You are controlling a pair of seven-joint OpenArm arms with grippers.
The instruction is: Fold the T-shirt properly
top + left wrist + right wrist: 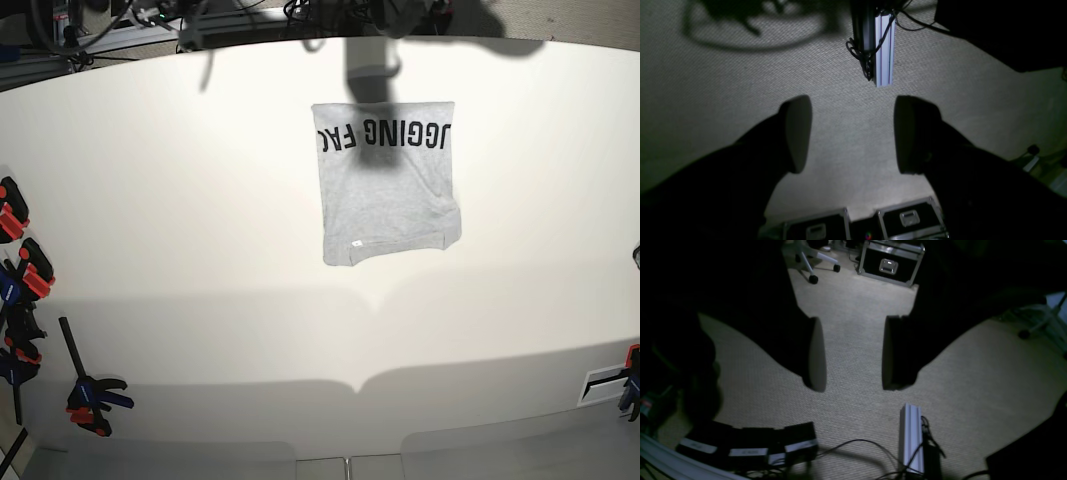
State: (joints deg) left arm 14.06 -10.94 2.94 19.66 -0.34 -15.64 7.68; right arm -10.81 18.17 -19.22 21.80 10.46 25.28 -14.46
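Light heather-grey cotton T-shirt with black block lettering lies folded, far-centre on white counter. Soft, limp, light; pinch edges, corners. Left end effector, right end effector both released, empty, over carpet.

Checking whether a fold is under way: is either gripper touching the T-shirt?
Apart. Both wrist views show the left gripper and right gripper open over carpet, empty; the base view shows the T-shirt alone on the table.
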